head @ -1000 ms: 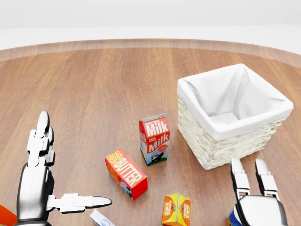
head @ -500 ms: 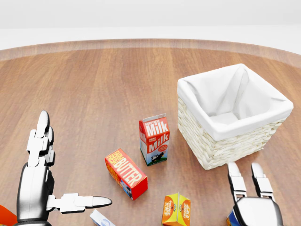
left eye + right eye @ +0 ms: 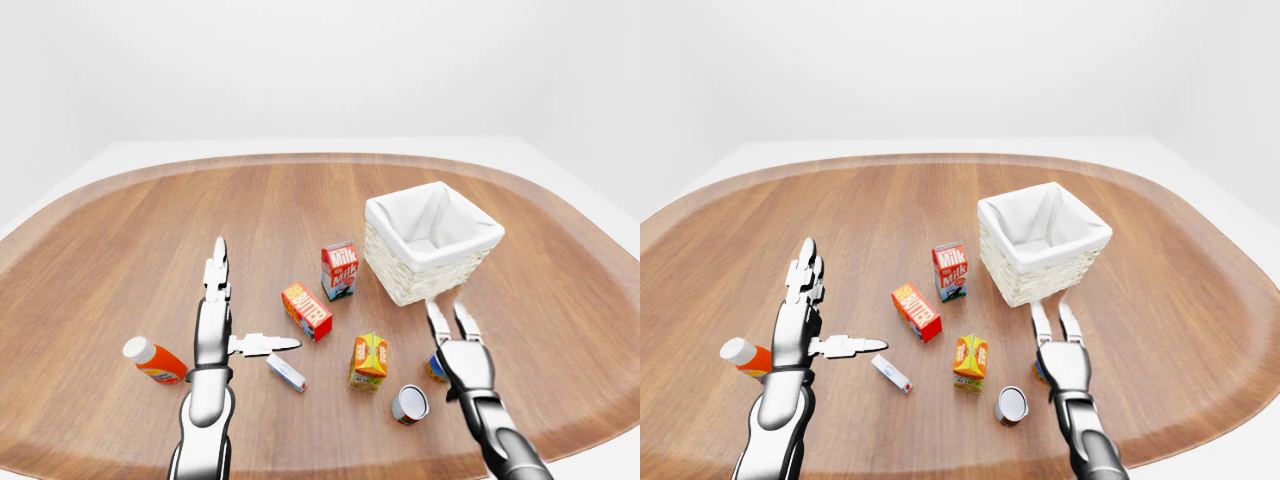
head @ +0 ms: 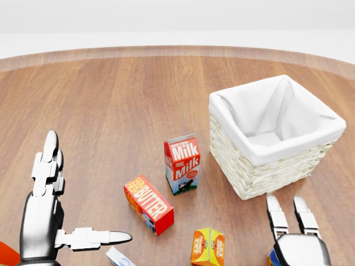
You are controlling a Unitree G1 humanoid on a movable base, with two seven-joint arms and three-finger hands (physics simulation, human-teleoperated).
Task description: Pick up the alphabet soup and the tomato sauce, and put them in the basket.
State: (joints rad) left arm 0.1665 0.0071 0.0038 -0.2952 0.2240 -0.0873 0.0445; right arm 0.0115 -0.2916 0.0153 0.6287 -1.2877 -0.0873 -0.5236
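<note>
Grey disc (image 3: pixel 409 404), low and right of middle in the left-eye view: which object is that? (Reader)

One end of a can standing upright on the wooden table (image 3: pixel 150 220). The end faces the camera, so the long axis runs straight up from the table. A second can (image 3: pixel 434 369), with a blue and orange label, sits just beside it to the right and is largely hidden behind the right hand (image 3: pixel 465 362). (Legend)

Which is the alphabet soup and which the tomato sauce? (Reader)

The labels are too small and too covered to tell. Both are probably the task's cans. (Legend)

How do the hands stand? (Reader)

The right hand has its fingers straight and spread, holding nothing, its palm directly over the hidden can. The fingers point up the view toward the basket (image 4: pixel 260 172), whose wicker wall lies just beyond the fingertips. The left hand (image 3: pixel 212 330) is also splayed and empty, well apart on the left. (Legend)

Which relation governs the coming move? (Reader)

Nearness, in all likelihood. Both cans lie by the right hand and far from the left, and the basket stands in line with the right fingers. The hidden can is below the palm, and the upright can is just to its left and toward the view's bottom. (Legend)
</note>
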